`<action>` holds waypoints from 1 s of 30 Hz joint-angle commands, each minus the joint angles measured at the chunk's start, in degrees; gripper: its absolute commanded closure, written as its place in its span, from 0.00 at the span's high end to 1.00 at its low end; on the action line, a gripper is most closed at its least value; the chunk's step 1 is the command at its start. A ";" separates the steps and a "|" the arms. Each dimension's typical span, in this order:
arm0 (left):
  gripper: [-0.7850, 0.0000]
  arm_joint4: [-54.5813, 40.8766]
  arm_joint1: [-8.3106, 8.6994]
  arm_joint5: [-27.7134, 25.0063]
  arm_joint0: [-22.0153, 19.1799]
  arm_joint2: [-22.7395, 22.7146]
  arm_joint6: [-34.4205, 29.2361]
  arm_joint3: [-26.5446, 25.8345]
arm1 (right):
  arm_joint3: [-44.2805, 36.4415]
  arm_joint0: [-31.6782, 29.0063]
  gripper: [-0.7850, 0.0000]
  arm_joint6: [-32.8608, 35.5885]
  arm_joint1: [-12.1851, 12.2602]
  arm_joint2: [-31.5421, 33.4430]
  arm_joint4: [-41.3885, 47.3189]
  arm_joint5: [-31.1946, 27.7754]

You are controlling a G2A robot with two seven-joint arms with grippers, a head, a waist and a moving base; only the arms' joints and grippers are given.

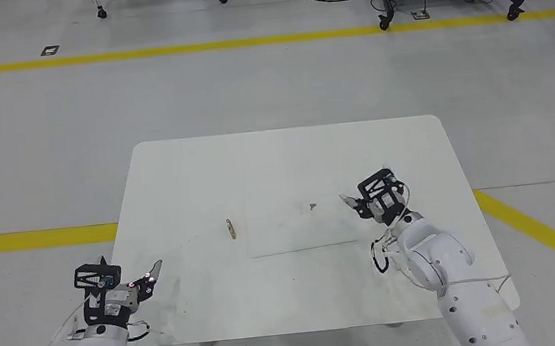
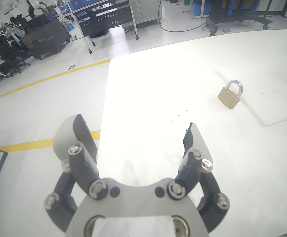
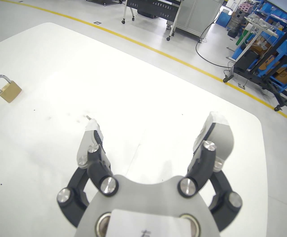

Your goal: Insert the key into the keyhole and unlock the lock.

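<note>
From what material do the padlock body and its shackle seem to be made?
The padlock body looks like brass: a dull yellow-gold colour with flat faces and a matte surface. The shackle looks like steel, perhaps plated: a silver curved bar with bright reflections. The look alone cannot confirm either metal.

A robotics lab or workshop hall.
Grey floor [image 1: 54, 144] with yellow lines [image 1: 245, 43], wheeled metal racks [image 2: 105, 20] and loose cables [image 2: 179, 31] far behind the white surface [image 1: 287, 162].
</note>
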 commanded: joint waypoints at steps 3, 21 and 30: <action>1.00 0.00 0.00 0.00 0.00 0.00 0.00 0.00 | 0.28 -0.32 1.00 -0.84 -0.12 -0.28 3.09 -2.09; 1.00 0.00 0.00 0.00 0.00 0.00 0.00 0.00 | 24.80 21.34 0.65 13.04 -1.75 -11.82 14.41 -35.07; 1.00 0.00 0.00 0.00 0.00 0.00 0.00 0.00 | 31.59 27.38 0.47 14.16 -3.51 -17.45 14.00 -33.04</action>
